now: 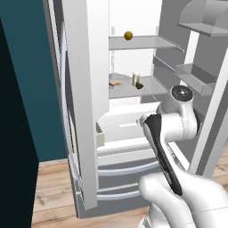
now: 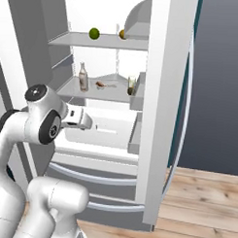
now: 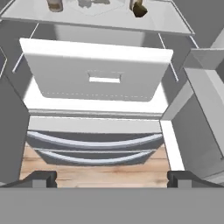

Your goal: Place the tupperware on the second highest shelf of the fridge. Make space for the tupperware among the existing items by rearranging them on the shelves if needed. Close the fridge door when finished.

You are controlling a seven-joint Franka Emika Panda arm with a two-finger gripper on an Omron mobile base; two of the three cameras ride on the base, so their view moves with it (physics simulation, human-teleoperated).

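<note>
The fridge (image 1: pixel 84 111) stands with both doors swung open. A pale shelf (image 1: pixel 147 87) holds the tupperware (image 1: pixel 115 83), a shallow tub with brown and orange food, also seen as the tupperware (image 2: pixel 101 84). A beige carton (image 1: pixel 136 79) stands to its right. The shelf above (image 1: pixel 142 43) carries an orange ball (image 1: pixel 128 35). The cavity's top is cut off, so I cannot tell which one is the second highest shelf. My gripper (image 3: pixel 111 179) is open and holds nothing. It sits below the tub's shelf and faces the white crisper drawer (image 3: pixel 98 72). My hand (image 2: pixel 78 118) is in front of that drawer.
A bottle (image 2: pixel 83 77) stands left of the tub, and a green ball (image 2: pixel 94 33) lies on the upper shelf. Door bins (image 1: pixel 196 75) jut from the right door (image 2: pixel 165 93). Two grey freezer drawers (image 3: pixel 94 151) sit below, above the wooden floor (image 1: pixel 53 187).
</note>
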